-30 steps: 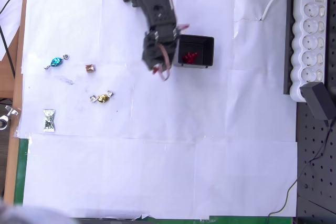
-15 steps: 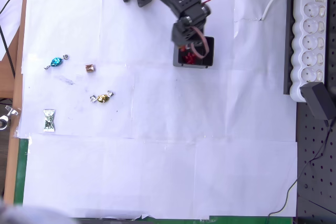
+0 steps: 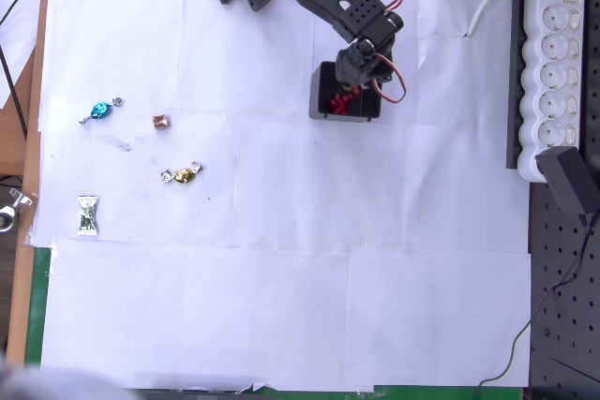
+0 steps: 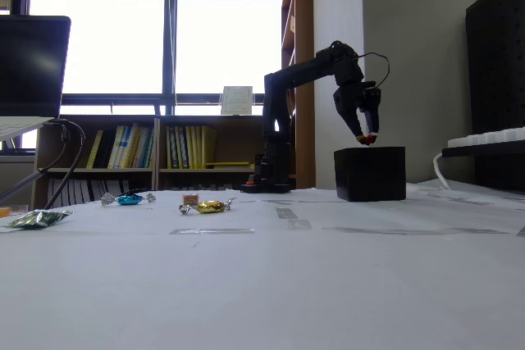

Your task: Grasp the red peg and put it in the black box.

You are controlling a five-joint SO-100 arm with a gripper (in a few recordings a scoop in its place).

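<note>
While your tool (image 4: 367, 138) hung just above the black box (image 4: 370, 174), its tips were clamped on the red peg (image 4: 370, 138), which had not yet been let go. You had the carry done; by my reading only the release was left. Other red pegs (image 3: 337, 102) lay inside the box, and wrapped candies (image 3: 182, 174) sat well apart on the tabletop (image 3: 281, 306).

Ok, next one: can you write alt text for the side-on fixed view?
A black robot arm holds its hand just above the open top of the black box, with a small red peg pinched at the fingertips. Wrapped candies lie on the white table to the left, with bright windows and bookshelves behind.
</note>
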